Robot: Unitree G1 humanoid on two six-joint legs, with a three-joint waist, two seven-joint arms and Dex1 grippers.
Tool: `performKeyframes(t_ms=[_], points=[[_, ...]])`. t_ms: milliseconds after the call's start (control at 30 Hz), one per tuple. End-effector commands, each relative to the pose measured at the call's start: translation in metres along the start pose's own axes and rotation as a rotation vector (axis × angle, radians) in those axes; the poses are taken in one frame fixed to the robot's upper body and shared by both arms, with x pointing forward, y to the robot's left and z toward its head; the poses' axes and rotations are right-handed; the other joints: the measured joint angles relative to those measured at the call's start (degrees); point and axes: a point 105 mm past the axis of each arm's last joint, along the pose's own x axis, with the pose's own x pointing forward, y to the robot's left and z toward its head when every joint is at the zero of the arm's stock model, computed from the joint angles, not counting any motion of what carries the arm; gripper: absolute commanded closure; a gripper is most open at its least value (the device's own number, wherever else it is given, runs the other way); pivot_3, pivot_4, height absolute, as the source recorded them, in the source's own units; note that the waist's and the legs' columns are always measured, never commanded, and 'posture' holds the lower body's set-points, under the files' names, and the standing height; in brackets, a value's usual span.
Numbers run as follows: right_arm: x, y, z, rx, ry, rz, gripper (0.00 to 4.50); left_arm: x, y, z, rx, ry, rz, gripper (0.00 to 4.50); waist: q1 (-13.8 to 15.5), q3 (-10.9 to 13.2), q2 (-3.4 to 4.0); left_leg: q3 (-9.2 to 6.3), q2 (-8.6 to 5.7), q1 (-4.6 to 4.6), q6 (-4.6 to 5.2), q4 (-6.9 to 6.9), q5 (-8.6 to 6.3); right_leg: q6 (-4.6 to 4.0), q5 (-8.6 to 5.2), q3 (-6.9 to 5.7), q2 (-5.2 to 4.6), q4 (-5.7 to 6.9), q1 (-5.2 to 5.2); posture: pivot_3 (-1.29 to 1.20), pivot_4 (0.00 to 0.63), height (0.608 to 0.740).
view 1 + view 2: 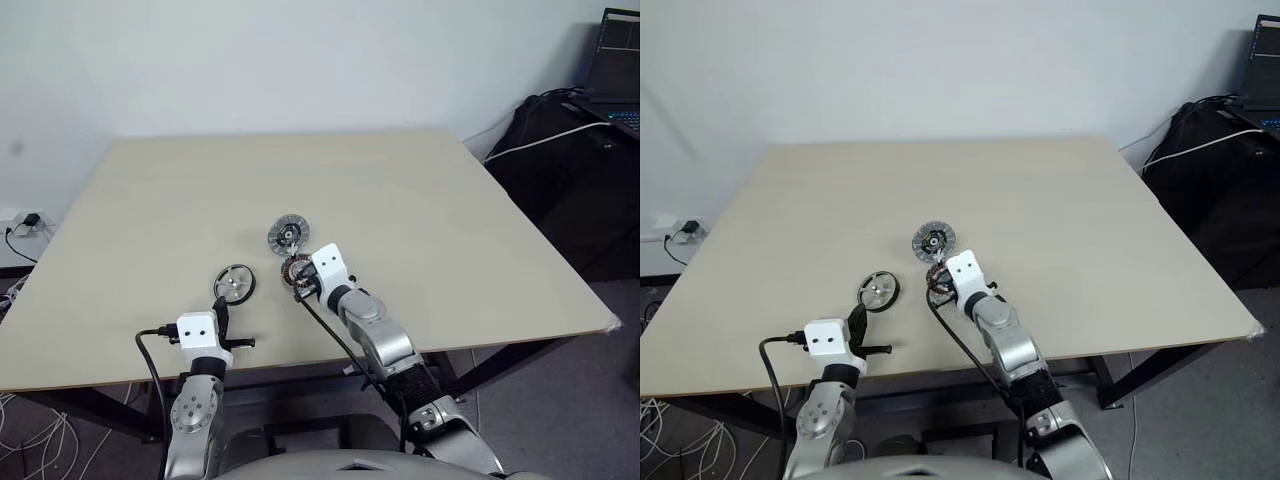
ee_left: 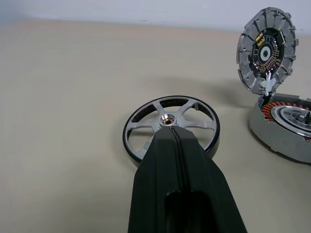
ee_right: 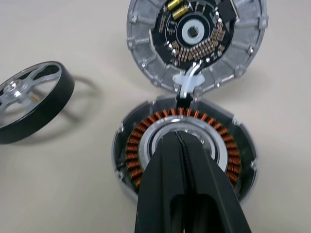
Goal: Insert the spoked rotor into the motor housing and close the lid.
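The spoked rotor [image 1: 234, 283] rests tilted on the table, a silver wheel with a dark rim. My left gripper [image 2: 171, 131] is shut and empty, its tips just short of the rotor's hub [image 2: 167, 118]. To the rotor's right sits the motor housing [image 3: 146, 138] with its ring of copper windings. Its lid [image 3: 194, 39] stands tilted up at the far side, ribbed rim and dark circuit face showing, joined to the housing by a white wire. My right gripper [image 3: 176, 135] is shut with nothing in it, tips over the housing's silver centre.
The pale wooden table [image 1: 450, 220] has its front edge close to my arms. A black bag [image 1: 570, 150] and a laptop [image 1: 615, 60] stand off the table's right side. Cables and a wall socket [image 1: 25, 222] are at the left.
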Motion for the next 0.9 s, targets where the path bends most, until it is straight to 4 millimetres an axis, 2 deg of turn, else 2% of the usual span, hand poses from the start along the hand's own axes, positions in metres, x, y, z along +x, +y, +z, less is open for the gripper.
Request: performKeyframes(t_ms=[33, 900], points=[[0.006, -0.002, 0.017, -0.019, -0.047, -0.01, 4.49, 0.004, -0.004, 0.01, 0.006, -0.04, -0.014, 4.5, 0.0, 0.0, 0.0, 0.0, 0.0, 0.0, 0.0, 0.0, 0.0, 0.0, 0.0, 0.0, 0.0, 0.0, 0.0, 0.0, 0.0, 0.74], [0.018, -0.006, 0.008, -0.019, -0.009, -0.022, 4.49, 0.002, -0.003, 0.01, 0.007, -0.042, -0.006, 4.5, -0.04, 0.0, 0.01, 0.01, 0.0, -0.01, 0.0, 0.0, 0.0, 0.0, 0.0, -0.01, 0.0, 0.0, 0.01, 0.0, 0.0, 0.74]])
